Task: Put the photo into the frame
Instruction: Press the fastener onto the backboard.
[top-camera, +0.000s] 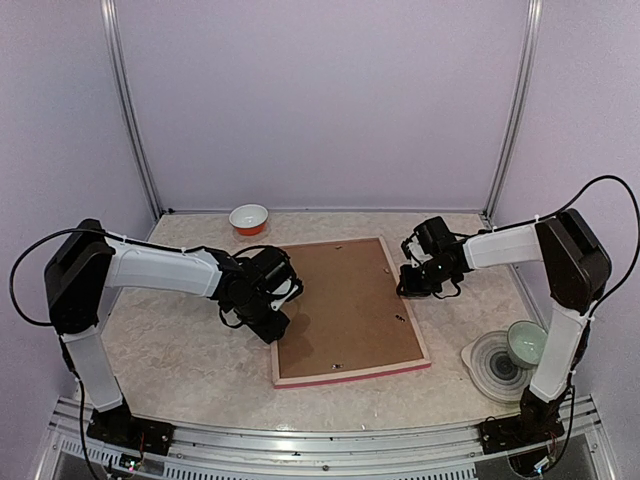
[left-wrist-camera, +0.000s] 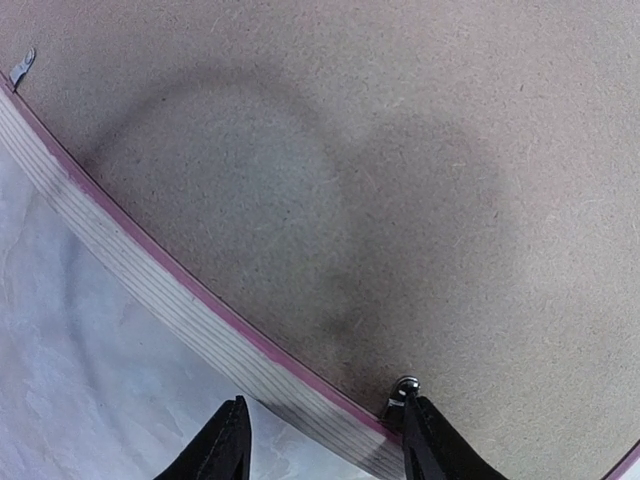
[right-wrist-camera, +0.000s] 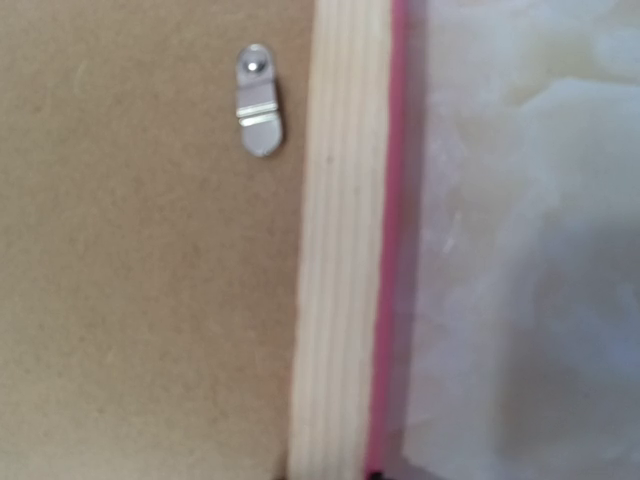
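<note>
The frame (top-camera: 350, 375) lies face down in the middle of the table, its pale wooden back up and a pink edge showing. A plain brown backing board (top-camera: 345, 305) fills it. The photo is hidden. My left gripper (top-camera: 275, 320) is open at the frame's left rail (left-wrist-camera: 150, 280). In the left wrist view it (left-wrist-camera: 325, 445) straddles the rail, one fingertip on the table and the other on the board beside a small metal clip (left-wrist-camera: 405, 385). My right gripper (top-camera: 415, 285) grips the right rail (right-wrist-camera: 340, 250), near a metal turn tab (right-wrist-camera: 259, 100). Its fingers barely show.
An orange-and-white bowl (top-camera: 249, 218) stands at the back, left of centre. A grey plate (top-camera: 490, 365) with a pale green cup (top-camera: 527, 343) on it sits at the front right by the right arm's base. Another metal tab (left-wrist-camera: 22, 68) sits on the left rail.
</note>
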